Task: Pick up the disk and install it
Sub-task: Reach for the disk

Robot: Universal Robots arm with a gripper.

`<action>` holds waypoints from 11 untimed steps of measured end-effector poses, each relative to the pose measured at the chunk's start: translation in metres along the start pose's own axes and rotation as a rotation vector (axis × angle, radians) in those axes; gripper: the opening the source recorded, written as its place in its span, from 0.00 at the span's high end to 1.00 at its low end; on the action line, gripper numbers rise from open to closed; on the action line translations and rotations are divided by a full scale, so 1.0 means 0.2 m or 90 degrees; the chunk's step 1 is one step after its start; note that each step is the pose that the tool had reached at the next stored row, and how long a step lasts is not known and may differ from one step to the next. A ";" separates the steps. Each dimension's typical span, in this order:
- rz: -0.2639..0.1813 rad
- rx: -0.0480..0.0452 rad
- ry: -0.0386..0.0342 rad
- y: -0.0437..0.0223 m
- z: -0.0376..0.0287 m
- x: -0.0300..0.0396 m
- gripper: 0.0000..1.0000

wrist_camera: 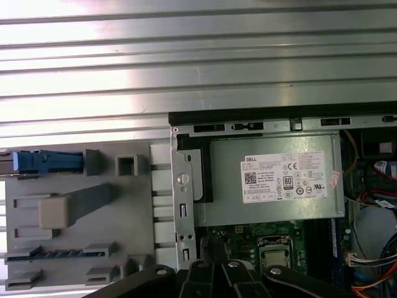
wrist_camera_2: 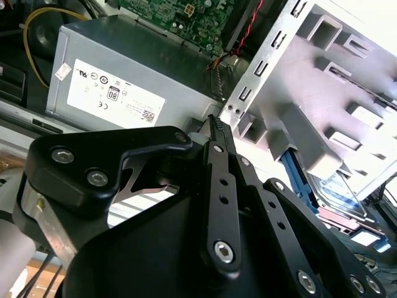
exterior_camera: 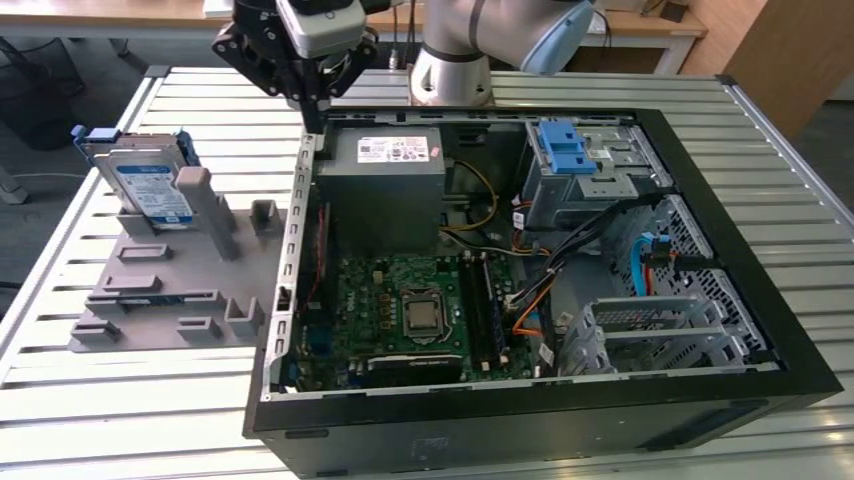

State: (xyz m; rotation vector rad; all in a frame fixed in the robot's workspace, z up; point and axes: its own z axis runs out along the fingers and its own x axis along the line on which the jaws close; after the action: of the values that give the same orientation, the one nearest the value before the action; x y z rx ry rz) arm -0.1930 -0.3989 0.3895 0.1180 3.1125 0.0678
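Note:
The disk (exterior_camera: 144, 182) is a silver drive with a white-and-blue label and a blue frame. It stands on edge in a grey holder (exterior_camera: 167, 290) at the exterior view's left, beside the open computer case (exterior_camera: 534, 400). My gripper (exterior_camera: 314, 118) hangs above the case's far left wall, next to the grey power supply (exterior_camera: 387, 190). It is well apart from the disk, shut, with nothing between the fingers. In the second wrist view the fingertips (wrist_camera_2: 215, 124) meet, and the disk (wrist_camera_2: 338, 191) lies beyond them. The first wrist view shows the disk's blue edge (wrist_camera: 46, 162).
Inside the case are the green motherboard (exterior_camera: 407, 310), a silver drive cage with a blue latch (exterior_camera: 581, 160), coloured cables (exterior_camera: 534, 290) and an empty metal bay (exterior_camera: 661, 325). The case and holder rest on a slatted metal table (exterior_camera: 107, 400). The arm's base (exterior_camera: 454, 70) stands behind the case.

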 end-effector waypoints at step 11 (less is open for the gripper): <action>0.000 0.0000 0.0000 -0.002 0.002 0.025 0.89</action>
State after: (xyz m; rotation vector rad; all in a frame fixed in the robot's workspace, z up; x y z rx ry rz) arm -0.1981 -0.3989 0.3889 0.1179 3.1125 0.0677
